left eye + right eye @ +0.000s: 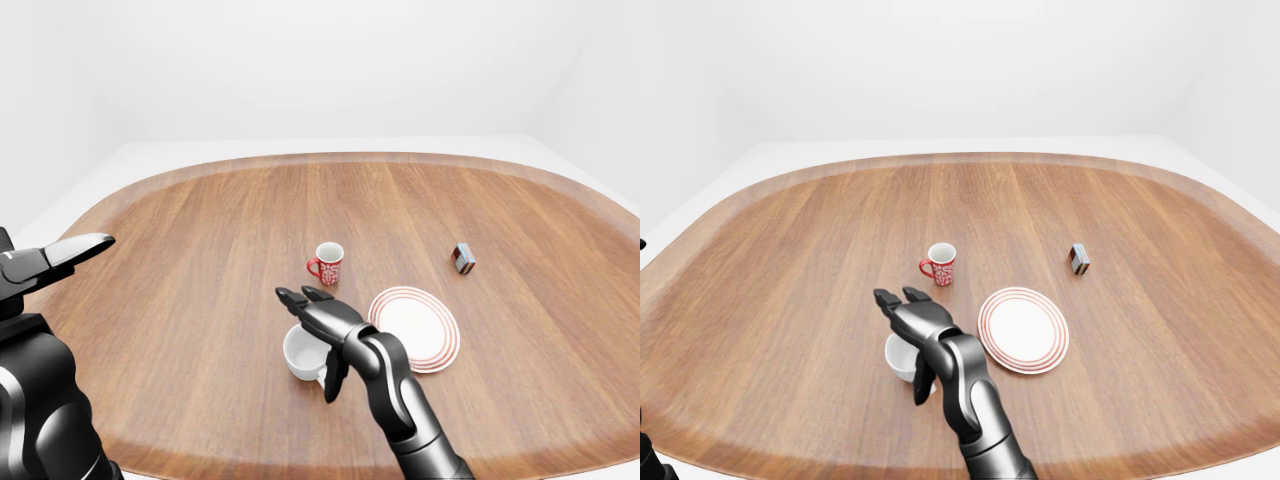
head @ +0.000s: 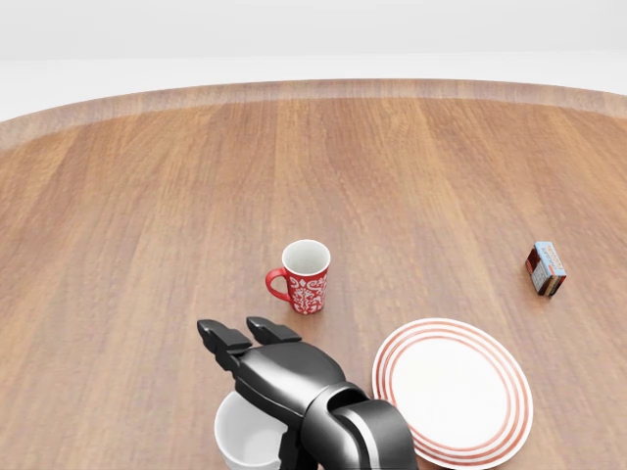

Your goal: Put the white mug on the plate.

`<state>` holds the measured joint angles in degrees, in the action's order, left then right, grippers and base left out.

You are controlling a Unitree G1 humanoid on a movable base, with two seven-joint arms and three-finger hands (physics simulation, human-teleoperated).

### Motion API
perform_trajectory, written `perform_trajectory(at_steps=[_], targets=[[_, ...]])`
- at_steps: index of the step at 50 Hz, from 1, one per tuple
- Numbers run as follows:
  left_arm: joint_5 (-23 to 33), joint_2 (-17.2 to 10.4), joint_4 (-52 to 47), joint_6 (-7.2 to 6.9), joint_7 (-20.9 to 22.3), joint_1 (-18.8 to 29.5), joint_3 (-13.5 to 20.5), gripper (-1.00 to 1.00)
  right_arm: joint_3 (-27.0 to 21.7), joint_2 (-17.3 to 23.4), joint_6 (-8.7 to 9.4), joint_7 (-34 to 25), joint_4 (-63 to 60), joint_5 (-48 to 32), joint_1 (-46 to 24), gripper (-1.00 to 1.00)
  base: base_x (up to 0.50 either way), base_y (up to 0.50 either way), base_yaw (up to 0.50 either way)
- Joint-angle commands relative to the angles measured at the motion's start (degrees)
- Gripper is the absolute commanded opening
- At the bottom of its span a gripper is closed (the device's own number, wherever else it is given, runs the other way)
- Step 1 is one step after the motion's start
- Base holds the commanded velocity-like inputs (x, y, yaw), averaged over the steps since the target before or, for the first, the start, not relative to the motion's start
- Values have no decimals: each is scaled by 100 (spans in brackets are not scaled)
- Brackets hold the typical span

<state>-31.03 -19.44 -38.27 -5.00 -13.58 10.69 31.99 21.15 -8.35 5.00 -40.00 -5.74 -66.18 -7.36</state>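
Note:
The white mug (image 1: 297,355) stands upright near the bottom of the head view, left of the plate. The white plate with red rings (image 2: 456,392) lies bare to its right. My right hand (image 1: 310,340) reaches in from below and hovers over the mug's right rim. It is open, with two fingers (image 2: 225,339) stretched past the rim and the thumb (image 1: 332,380) hanging down on the mug's right side. The hand hides part of the mug in the head view. My left hand (image 1: 62,255) is held up at the far left of the left-eye view, fingers stretched out, holding nothing.
A red patterned mug (image 2: 307,279) stands just above the white mug and the hand. A small dark box (image 2: 545,268) lies at the right. All rest on a large oval wooden table (image 2: 147,196) whose near edge runs below the mug.

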Motion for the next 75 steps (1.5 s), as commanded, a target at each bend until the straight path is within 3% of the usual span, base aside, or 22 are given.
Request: perform_trajectory(at_steps=[1,16,27,45,56,62,75], targets=[[24,35,343,0,-53,57,-80,100,-80,-36,0,0,1294,94,-328,100,0,0,0],[-48,31,309,0,-76,48,-67,100,-258,-114,0,164,2307,168,-734,100,0,0,0],[-50,31,321,0,-72,49,-74,100,-492,-106,0,608,3203,190,-1250,100,0,0,0],[-68,44,325,0,-64,28,-76,100,-644,-131,0,376,3731,-137,-1905,100,0,0,0],[-96,42,311,0,-81,26,-66,100,-659,-252,0,528,4426,-290,-2299,100,0,0,0],[-108,38,320,0,-84,32,-68,100,-514,-299,0,461,4789,-883,-2431,100,0,0,0],[-135,28,334,0,-99,36,-64,100,-514,-509,0,270,4834,-1322,-2447,100,0,0,0]])
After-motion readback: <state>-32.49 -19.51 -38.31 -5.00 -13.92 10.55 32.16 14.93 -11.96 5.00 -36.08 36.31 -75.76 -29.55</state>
